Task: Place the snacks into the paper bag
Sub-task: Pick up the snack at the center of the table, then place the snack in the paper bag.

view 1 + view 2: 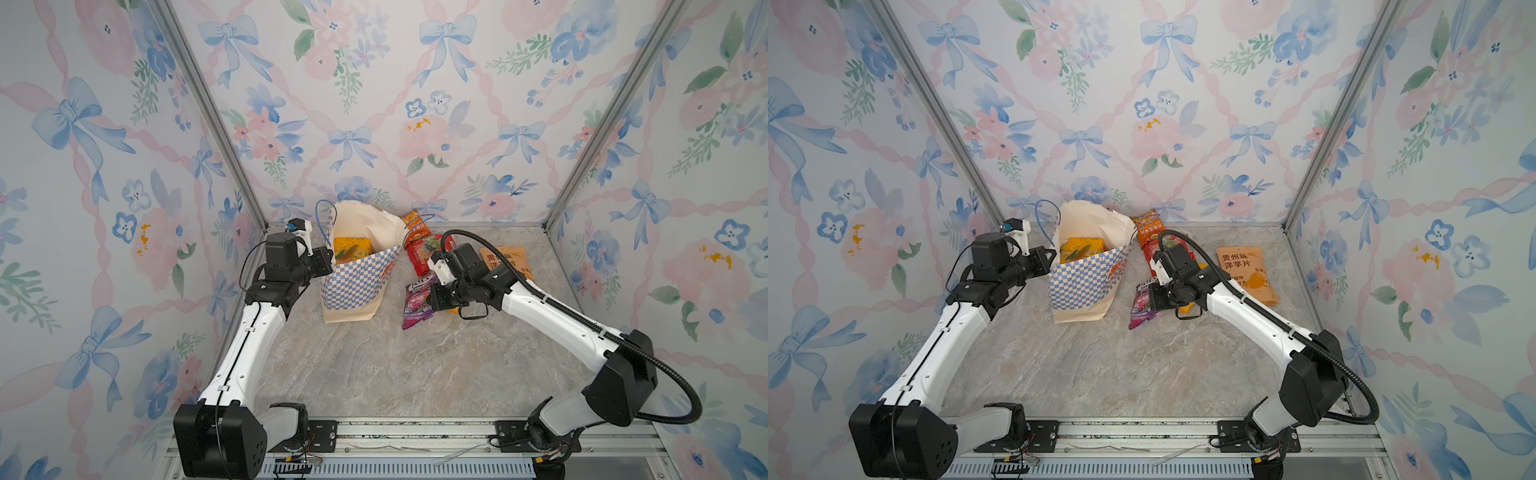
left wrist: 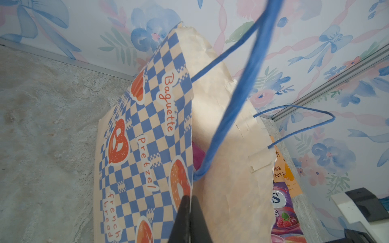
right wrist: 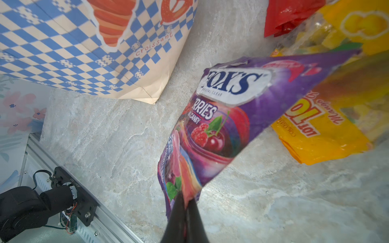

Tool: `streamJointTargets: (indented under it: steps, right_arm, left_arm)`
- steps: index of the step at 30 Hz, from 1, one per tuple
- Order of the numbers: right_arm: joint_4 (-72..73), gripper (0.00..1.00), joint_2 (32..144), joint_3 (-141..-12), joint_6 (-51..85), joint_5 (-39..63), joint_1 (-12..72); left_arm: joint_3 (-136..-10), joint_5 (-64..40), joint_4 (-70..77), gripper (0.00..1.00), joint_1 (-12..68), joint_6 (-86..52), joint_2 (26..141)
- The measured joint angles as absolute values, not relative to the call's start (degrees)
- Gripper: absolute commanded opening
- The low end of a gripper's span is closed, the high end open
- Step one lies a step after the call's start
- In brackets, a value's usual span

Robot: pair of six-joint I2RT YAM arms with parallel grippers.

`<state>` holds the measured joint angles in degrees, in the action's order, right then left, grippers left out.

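The blue-and-white checkered paper bag (image 1: 353,286) (image 1: 1084,286) stands open at the back of the table, and a yellow-orange packet (image 1: 351,247) shows inside it. My left gripper (image 1: 332,259) (image 2: 190,198) is shut on the bag's near rim, one finger outside and one inside. My right gripper (image 1: 432,297) (image 3: 186,199) is shut on an end of a purple berry candy packet (image 1: 415,309) (image 3: 227,117), just right of the bag. Red (image 1: 419,255) and orange (image 1: 415,226) packets lie behind it. A yellow mango packet (image 3: 315,134) lies under my right arm. The tan kraft pouch (image 1: 1246,270) lies further right.
Blue cord handles (image 2: 231,101) arch over the bag's mouth, close to my left wrist camera. Floral walls (image 1: 374,104) close in the back and both sides, with aluminium posts (image 1: 582,166) at the corners. A metal rail (image 1: 415,432) runs along the front edge.
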<state>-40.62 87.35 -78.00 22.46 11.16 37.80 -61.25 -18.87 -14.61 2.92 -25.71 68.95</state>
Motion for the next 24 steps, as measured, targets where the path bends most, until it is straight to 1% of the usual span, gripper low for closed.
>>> streamJointTargets:
  steps: [5,12,18,24]
  right_arm:
    - [-46.33,0.0,87.22,-87.66,19.55,11.4,37.34]
    - [-51.81,0.0,88.44,-106.34,14.85,11.55,37.34]
    - [-53.91,0.0,92.77,-119.09,12.51,11.57,37.98]
    - [-55.37,0.0,99.94,-130.17,11.42,11.33,38.76]
  left_arm:
    - [-61.23,-18.87,-14.61,0.0,2.92,-25.71,68.51]
    - [-60.93,-18.87,-14.61,0.0,2.92,-25.74,68.49]
    - [-60.93,-18.87,-14.61,0.0,2.92,-25.76,68.45]
    - [-60.95,-18.87,-14.61,0.0,2.92,-25.8,68.45]
